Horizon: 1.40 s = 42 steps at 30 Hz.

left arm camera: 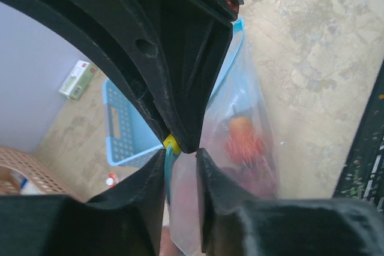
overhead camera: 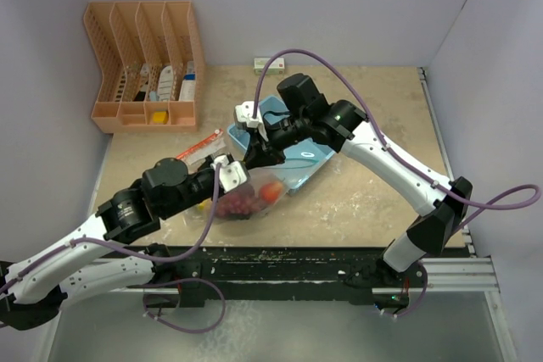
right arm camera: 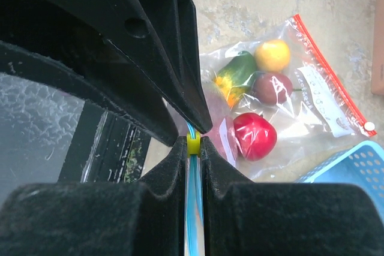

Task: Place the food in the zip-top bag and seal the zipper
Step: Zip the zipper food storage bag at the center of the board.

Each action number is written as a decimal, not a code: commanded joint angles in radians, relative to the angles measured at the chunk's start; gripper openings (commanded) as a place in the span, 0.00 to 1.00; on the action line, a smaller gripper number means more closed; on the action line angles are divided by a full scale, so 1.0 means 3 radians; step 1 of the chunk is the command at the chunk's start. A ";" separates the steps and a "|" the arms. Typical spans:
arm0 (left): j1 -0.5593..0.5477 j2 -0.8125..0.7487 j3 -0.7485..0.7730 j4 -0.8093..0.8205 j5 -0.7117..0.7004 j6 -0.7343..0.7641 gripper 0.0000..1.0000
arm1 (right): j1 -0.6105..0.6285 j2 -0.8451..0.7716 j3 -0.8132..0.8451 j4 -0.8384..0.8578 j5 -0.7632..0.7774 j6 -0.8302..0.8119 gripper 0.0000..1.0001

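Note:
A clear zip-top bag point(overhead camera: 248, 199) with a blue zipper track hangs between my two grippers. It holds dark purple grapes point(overhead camera: 237, 203) and red and orange food point(overhead camera: 271, 192), which show blurred in the left wrist view point(left arm camera: 245, 142). My left gripper point(overhead camera: 231, 169) point(left arm camera: 181, 155) is closing on the bag's top edge. My right gripper point(overhead camera: 253, 157) point(right arm camera: 193, 143) is shut on the yellow zipper slider point(right arm camera: 193, 142), tip to tip with the left gripper. The slider also shows in the left wrist view point(left arm camera: 172, 143).
A second clear bag with a red zipper point(right arm camera: 327, 73) lies on the table, holding a lemon point(right arm camera: 272, 55), a green-orange mango point(right arm camera: 236, 73), a maroon piece point(right arm camera: 271, 87) and a red piece point(right arm camera: 255, 136). A blue basket point(overhead camera: 299, 158) lies behind the grippers. An orange rack point(overhead camera: 144, 65) stands at the back left.

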 commanded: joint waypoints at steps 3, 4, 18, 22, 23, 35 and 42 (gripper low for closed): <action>0.0031 -0.0027 -0.0095 0.0085 0.0142 -0.0048 0.22 | -0.0010 -0.0107 0.0119 0.0111 -0.0151 -0.0045 0.10; 0.0038 -0.0034 -0.0118 0.0086 0.0142 -0.0061 0.26 | -0.0008 -0.0108 0.0119 0.0115 -0.0153 -0.0048 0.10; 0.0089 -0.0105 -0.0290 0.0180 0.0224 -0.0064 0.18 | -0.0011 -0.0079 0.0114 0.0119 -0.0171 -0.0035 0.10; 0.0119 -0.0089 -0.0288 0.0176 0.0209 0.0011 0.00 | -0.0010 -0.0067 0.0120 0.0107 -0.0173 -0.0038 0.10; 0.0126 -0.0091 -0.0288 0.0178 0.0223 0.0034 0.00 | -0.0011 -0.0067 0.0112 0.0109 -0.0176 -0.0035 0.11; 0.0233 -0.0136 -0.0265 0.0259 0.0131 0.0096 0.00 | -0.0009 -0.0172 -0.0039 0.0461 -0.0069 0.0140 0.48; 0.0238 -0.0170 -0.0298 0.0264 0.0116 0.0070 0.00 | -0.0011 -0.0119 -0.0014 0.0276 -0.0151 0.0029 0.49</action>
